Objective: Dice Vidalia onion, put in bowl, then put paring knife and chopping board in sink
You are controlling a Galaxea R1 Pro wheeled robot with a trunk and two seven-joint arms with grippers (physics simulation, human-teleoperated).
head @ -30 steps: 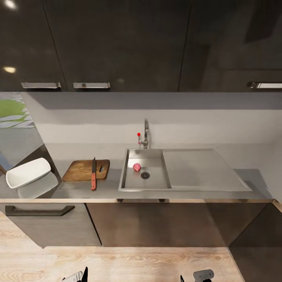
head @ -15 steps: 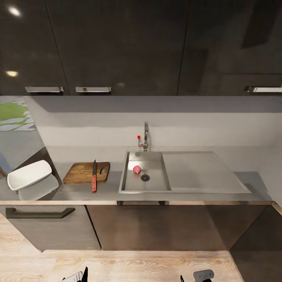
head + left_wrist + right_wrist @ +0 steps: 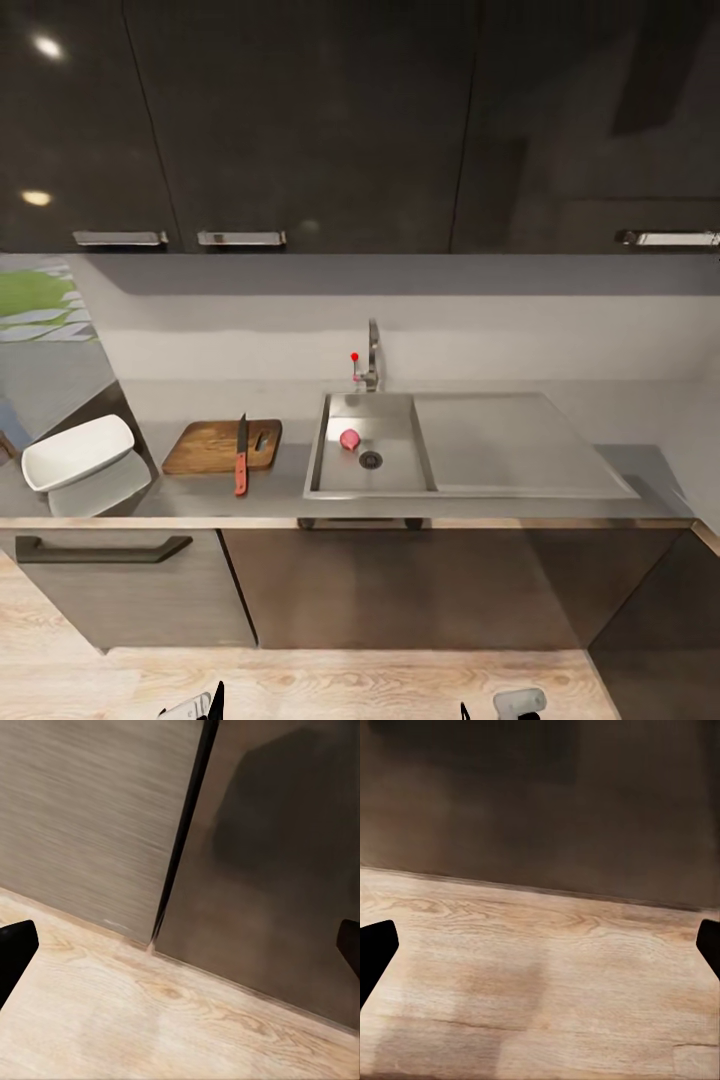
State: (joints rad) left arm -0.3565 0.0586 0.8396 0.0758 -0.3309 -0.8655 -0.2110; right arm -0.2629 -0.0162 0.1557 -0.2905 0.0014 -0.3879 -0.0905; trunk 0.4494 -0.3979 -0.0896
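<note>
Currently I have the whole work area in the head view. The Vidalia onion (image 3: 349,439) lies in the sink (image 3: 330,478) at frame centre, just beside the dark drain (image 3: 371,460). Left of the sink, the chopping board (image 3: 210,447) rests on the table (image 3: 200,492), with the paring knife (image 3: 241,456) laid across it, red handle overhanging the near edge. The bowl (image 3: 78,452) sits at far left.

Both arms hang low over the wooden floor (image 3: 330,685). The left pincer (image 3: 180,945) is spread wide, fingertips at opposite frame edges of its wrist view; the right pincer (image 3: 540,945) is equally spread. Neither holds anything.

Handling judgement: the onion is small, round and probably smooth, so it may roll on the steel. I would close across its widest part from above. The knife is best taken by its handle.
</note>
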